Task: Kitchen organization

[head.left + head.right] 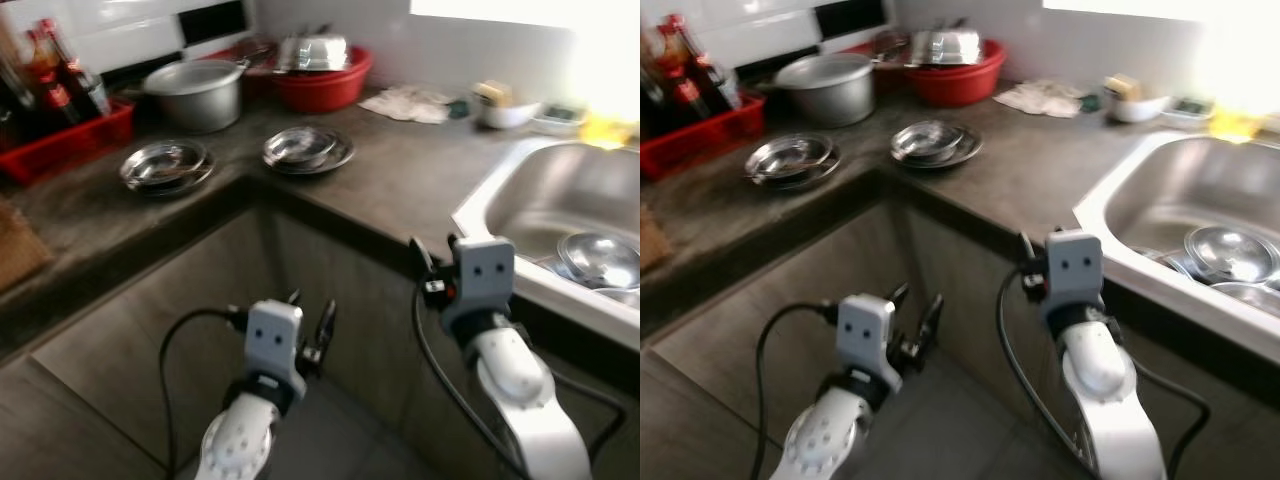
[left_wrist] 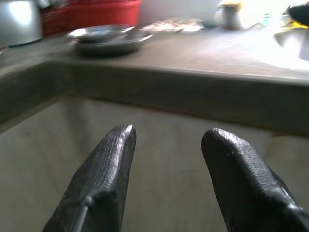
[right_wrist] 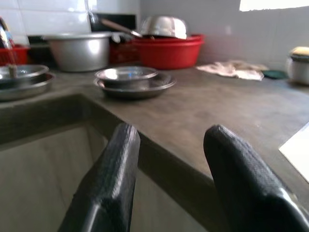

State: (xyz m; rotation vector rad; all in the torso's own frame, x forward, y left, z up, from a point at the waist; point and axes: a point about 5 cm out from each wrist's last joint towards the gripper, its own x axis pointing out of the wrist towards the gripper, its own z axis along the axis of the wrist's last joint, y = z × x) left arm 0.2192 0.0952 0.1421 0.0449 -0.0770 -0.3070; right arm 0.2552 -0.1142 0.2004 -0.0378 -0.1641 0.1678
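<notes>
Steel dishes in two stacks on the grey stone L-shaped desk (image 1: 400, 170), near its inner corner. Left stack of round steel plates with a bowl on top (image 1: 166, 165) sits near the red plastic crate of sauce bottles (image 1: 60, 135). Right stack, a shallow steel bowl on a round steel plate (image 1: 307, 150), lies just in front of the red plastic basin (image 1: 325, 80). The two stacks are apart, not touching.

Red basin stands against the tiled wall and holds an upturned steel bowl (image 1: 313, 50). Beside it, a large grey aluminium pot (image 1: 197, 92), upright, between crate and basin. White crumpled cloth (image 1: 410, 103) lies further along the wall side; small white bowl (image 1: 505, 112) just beyond it.

Stainless steel sink (image 1: 560, 200) is set into the desk on the right; round steel lids or bowls (image 1: 600, 258) lie in its basin.

Left tool (image 1: 312, 325) hangs below the desk edge, in front of the grey cabinet face, fingers (image 2: 104, 174) spread apart, holding nothing. Right tool (image 3: 169, 169) is raised to about desk height near the sink's front corner, pointed toward the right stack; fingers (image 3: 113, 174) parted wide, nothing between them. Neither tool touches the desk or any dish. Pictures somewhat blurred.
</notes>
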